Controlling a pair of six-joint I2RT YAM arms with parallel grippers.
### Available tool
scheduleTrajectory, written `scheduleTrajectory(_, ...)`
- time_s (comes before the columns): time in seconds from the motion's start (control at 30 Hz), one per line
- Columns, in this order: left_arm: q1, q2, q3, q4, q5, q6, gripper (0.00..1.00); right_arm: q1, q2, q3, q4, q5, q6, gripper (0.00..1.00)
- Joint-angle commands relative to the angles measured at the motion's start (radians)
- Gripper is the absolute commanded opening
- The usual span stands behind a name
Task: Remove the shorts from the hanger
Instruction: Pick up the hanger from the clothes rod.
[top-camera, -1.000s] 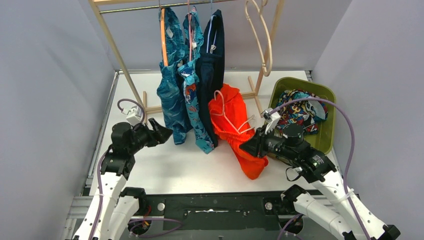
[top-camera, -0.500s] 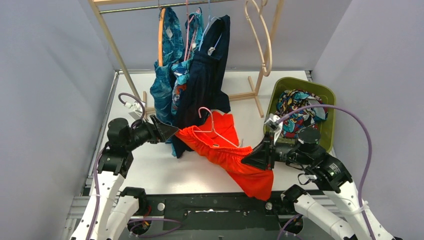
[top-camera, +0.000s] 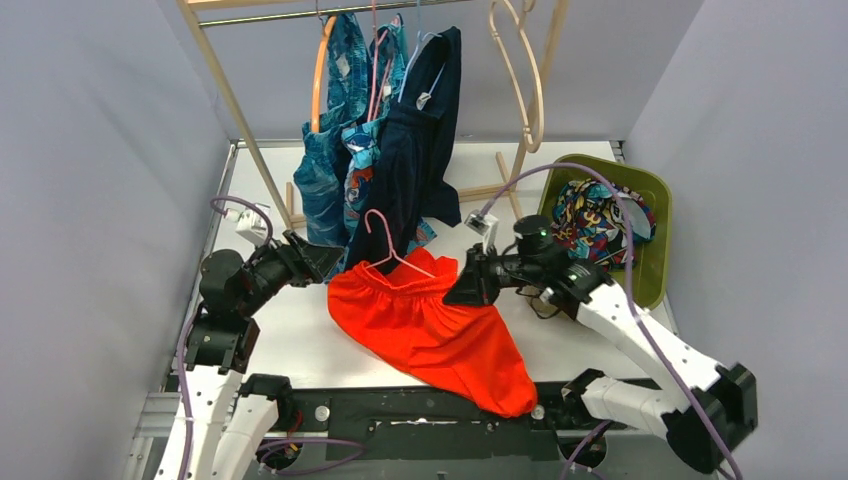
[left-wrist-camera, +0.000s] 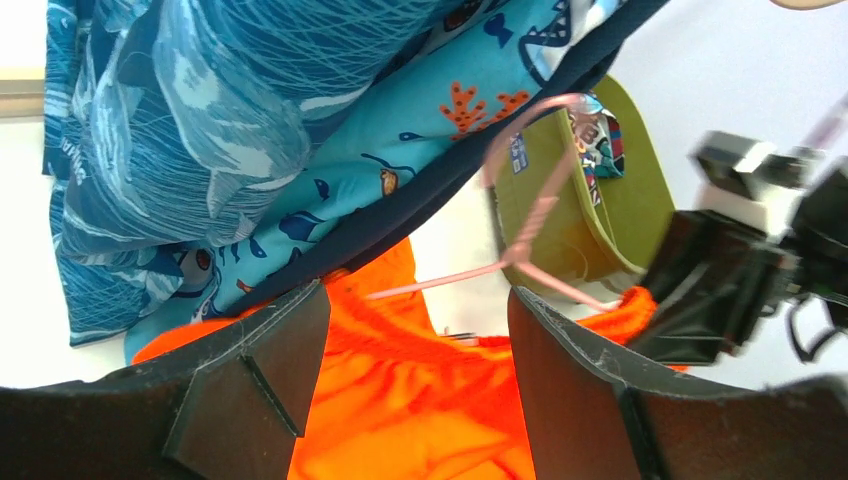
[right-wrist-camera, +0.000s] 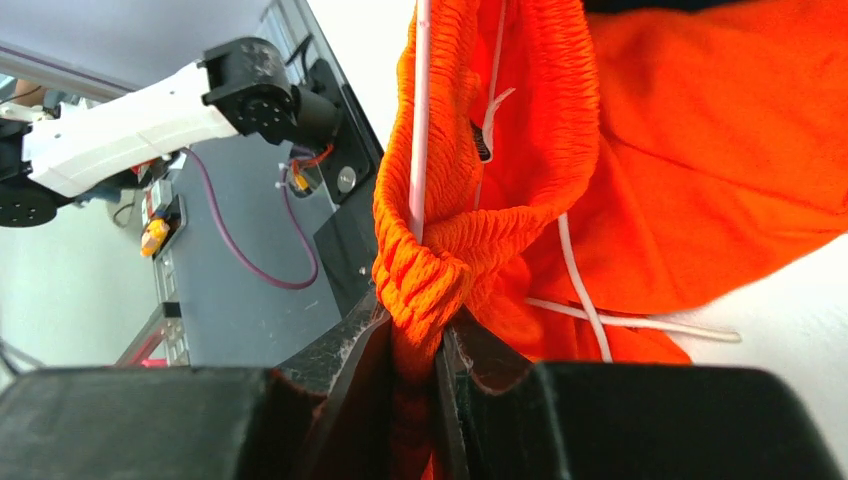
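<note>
Orange shorts (top-camera: 430, 330) sag over the surface (top-camera: 290, 335), waistband (right-wrist-camera: 440, 250) threaded on the pink hanger (top-camera: 384, 243). Right gripper (top-camera: 458, 292) pinches the waistband tight; left gripper (top-camera: 322, 262) gapes empty beside the hanger. Next, probably: left clamps the hanger, right pulls the fabric free

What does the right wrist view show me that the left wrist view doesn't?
Only the right wrist: the right gripper seen close, shut on the orange shorts at the gathered waistband, plus the white drawstring. Only the left wrist: the left gripper open, the leaf-print shorts, cartoon-print shorts, navy shorts and the green bin. Both: the orange shorts with the hanger in the waistband; the left wrist also catches the right gripper, blurred.
</note>
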Motion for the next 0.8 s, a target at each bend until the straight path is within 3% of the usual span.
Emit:
scheduleTrajectory(0.0, -0.009, -0.015, 0.027, 0.058, 0.096, 0.016, 0.65, 0.042, 0.096, 0.046, 0.188, -0.085, 0.002, 0.0)
scheduleTrajectory(0.2, -0.069, 0.078, 0.009, 0.132, 0.203, 0.025, 0.65, 0.09, 0.2, 0.104, 0.252, -0.123, -0.001, 0.0)
scheduleTrajectory(0.37, -0.229, 0.129, 0.033, 0.114, -0.023, 0.073, 0.64, 0.106, 0.229, 0.113, 0.278, -0.112, 0.008, 0.0)
scheduleTrajectory(0.6, -0.412, 0.126, -0.019, 0.225, -0.368, 0.006, 0.52, 0.131, 0.225, 0.094, 0.298, -0.111, 0.024, 0.0)
scheduleTrajectory(0.77, -0.431, 0.176, -0.007, 0.259, -0.383, 0.02, 0.3, 0.137, 0.211, 0.075, 0.307, -0.108, 0.034, 0.0)
